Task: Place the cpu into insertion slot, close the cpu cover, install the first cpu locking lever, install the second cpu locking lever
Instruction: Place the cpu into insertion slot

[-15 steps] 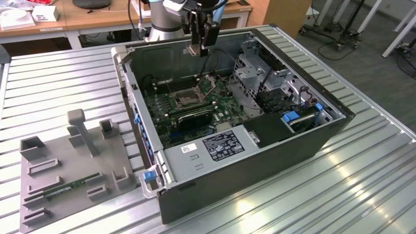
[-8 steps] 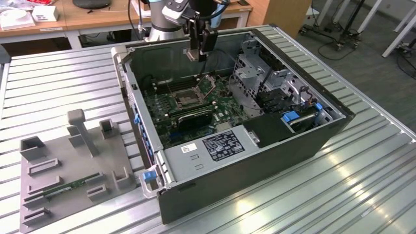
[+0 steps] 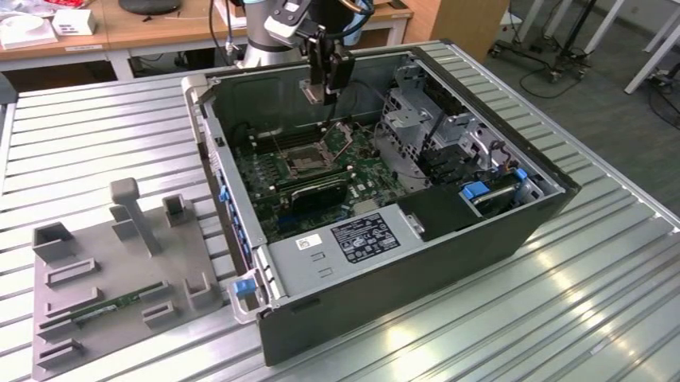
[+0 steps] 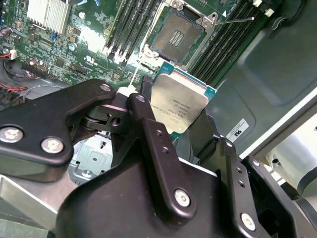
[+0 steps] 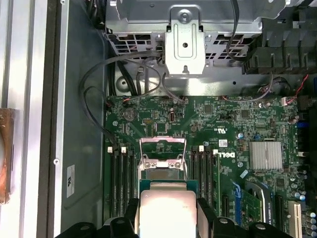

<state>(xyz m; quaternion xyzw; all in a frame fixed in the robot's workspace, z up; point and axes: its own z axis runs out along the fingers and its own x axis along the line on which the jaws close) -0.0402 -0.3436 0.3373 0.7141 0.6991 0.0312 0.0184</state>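
Inside the open computer case, the cpu is only partly on show. In the second wrist view the black gripper covers one corner and the edges it clasps. In the first wrist view the picture's edge cuts the chip off, and the chip in turn masks part of the insertion slot beside the raised cpu cover. In the exterior view the arm runs off the top edge. What sits between the fingers there is too small to make out, as is the slot's interior.

One cpu — one insertion slot — one cover
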